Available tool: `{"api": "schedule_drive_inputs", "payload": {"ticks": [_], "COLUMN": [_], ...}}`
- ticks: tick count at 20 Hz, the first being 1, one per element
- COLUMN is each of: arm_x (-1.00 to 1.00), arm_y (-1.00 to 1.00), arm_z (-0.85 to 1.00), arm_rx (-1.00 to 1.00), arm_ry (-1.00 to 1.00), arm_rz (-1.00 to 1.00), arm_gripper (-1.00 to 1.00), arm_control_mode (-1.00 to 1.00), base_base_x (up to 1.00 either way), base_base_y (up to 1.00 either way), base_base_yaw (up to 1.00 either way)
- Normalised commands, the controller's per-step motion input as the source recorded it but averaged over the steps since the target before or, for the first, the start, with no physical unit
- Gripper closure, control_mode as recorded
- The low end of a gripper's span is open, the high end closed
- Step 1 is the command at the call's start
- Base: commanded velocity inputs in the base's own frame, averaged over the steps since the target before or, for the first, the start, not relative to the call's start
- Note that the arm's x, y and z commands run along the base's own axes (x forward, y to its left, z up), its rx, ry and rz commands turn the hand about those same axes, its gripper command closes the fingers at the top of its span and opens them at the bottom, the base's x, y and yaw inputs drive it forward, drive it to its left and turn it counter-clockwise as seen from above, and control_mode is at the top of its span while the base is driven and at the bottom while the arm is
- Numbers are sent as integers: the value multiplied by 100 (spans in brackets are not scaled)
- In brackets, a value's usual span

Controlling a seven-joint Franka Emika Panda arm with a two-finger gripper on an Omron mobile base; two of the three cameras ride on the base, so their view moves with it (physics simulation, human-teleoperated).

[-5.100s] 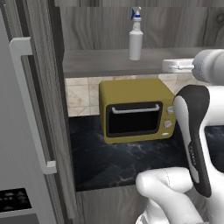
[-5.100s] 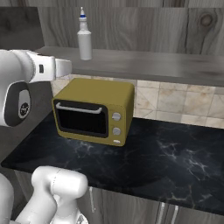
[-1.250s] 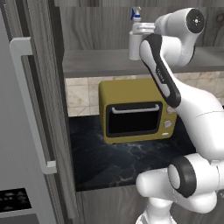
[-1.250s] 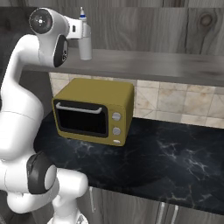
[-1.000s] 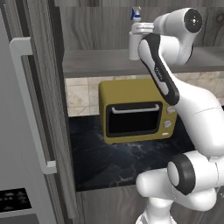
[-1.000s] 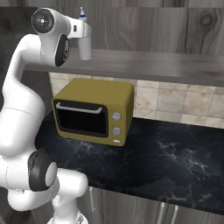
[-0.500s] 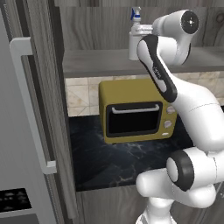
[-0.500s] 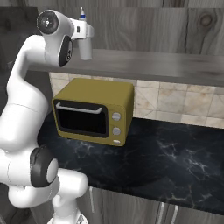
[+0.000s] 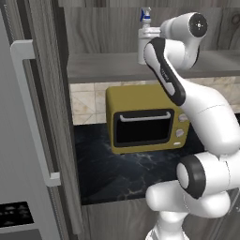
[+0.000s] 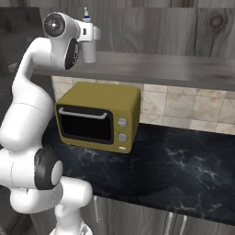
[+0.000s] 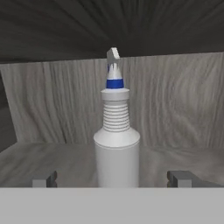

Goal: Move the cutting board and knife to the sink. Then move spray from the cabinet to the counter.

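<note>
Hand view frames the gripper (image 11: pixel 114 178) with its jaws spread wide and nothing held; one dark tip is seen on each side of the spray (image 11: pixel 116 146), whose white body stands between them without being touched. The bottle is set upright on the grey shelf board (image 11: pixel 39 157) of the cabinet (image 10: pixel 183 27), its long axis vertical and its blue-and-white nozzle at the top; which way the trigger faces cannot be told.

From the base views the hand is seen raised to shelf height, level with the spray (image 9: pixel 143 40), above the yellow oven (image 9: pixel 147 119) that stands on the counter (image 10: pixel 183 170).

The step in hand is judged to be the grasp. It is best done by keeping the hand level and centred, so that the pads are closed on the broad lower body, not on the ribbed neck. The bottle should then be lifted a little before it is drawn out, so that its base is not dragged along the shelf and tipped.
</note>
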Motion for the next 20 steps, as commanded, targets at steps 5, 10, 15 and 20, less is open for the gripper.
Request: {"api": "schedule_drive_inputs", "payload": {"ticks": [5,10,15,20], "arm_x": [17,19,23,25], "arm_y": [0,0,2,1], "arm_z": [3,0,0,0], "arm_rx": [0,0,0,0], "arm_ry": [0,0,0,0], "arm_rz": [0,0,0,0], "arm_gripper": [-100,-100,-100,-100], "arm_control_mode": [-100,-100,-100,-100], "base_base_x": [0,0,0,0], "base_base_y": [0,0,0,0], "base_base_yaw": [0,0,0,0]}}
